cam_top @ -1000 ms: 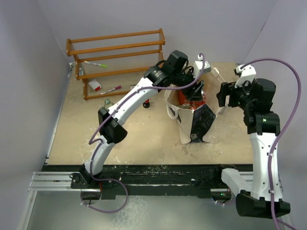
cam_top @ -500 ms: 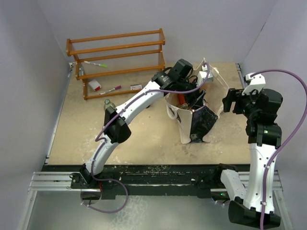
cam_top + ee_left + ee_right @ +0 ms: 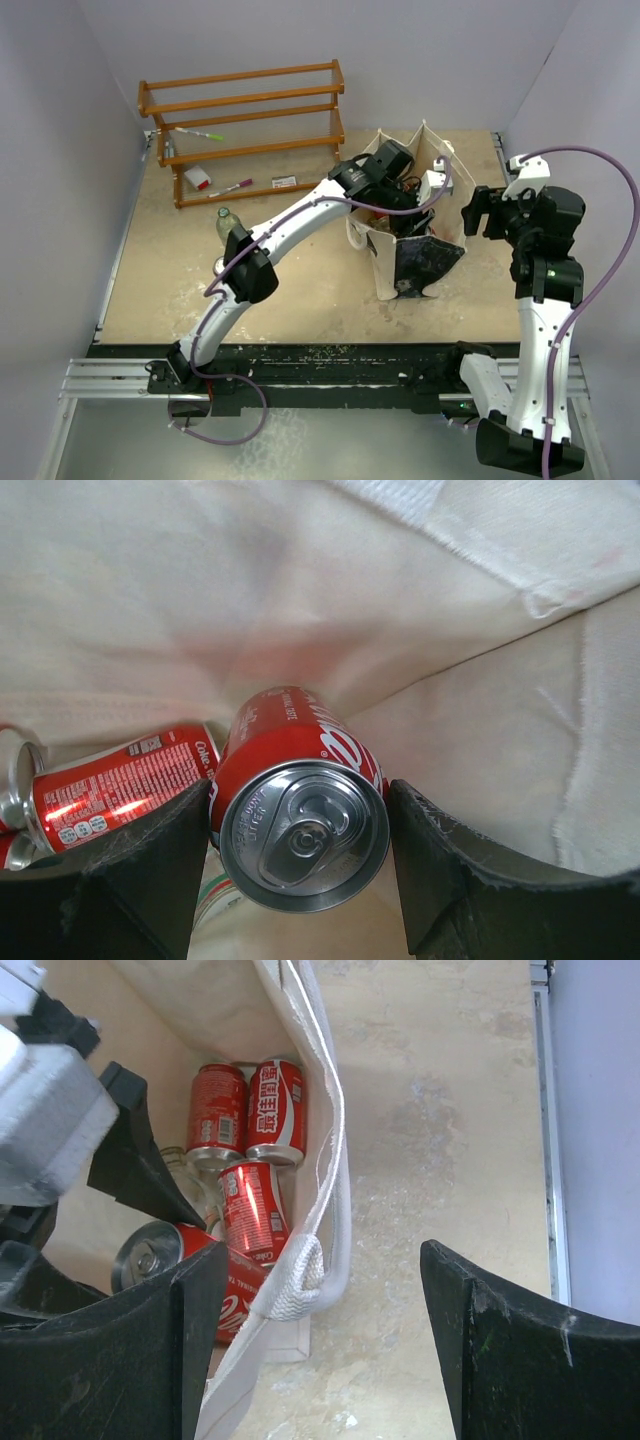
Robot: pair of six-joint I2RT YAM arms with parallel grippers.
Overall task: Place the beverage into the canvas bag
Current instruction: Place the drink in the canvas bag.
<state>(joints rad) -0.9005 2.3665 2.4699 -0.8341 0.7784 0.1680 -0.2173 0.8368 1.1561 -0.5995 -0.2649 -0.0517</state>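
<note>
- Reaching into the bag (image 3: 386, 262), the left gripper (image 3: 300, 795) clamps a red cola can (image 3: 288, 742) between its fingers, the can's lid end facing the wrist camera.
- The can sits well inside the bag's cream walls, with other red cans (image 3: 222, 1115) lying on the bottom.
- The right gripper (image 3: 322, 1255) hovers just beside the bag's right side, jaws spread wide and holding nothing.
- The bag stands upright on the table (image 3: 300, 280), mouth open, black panel toward the arms, to the right of a wooden rack (image 3: 240, 120).
</note>
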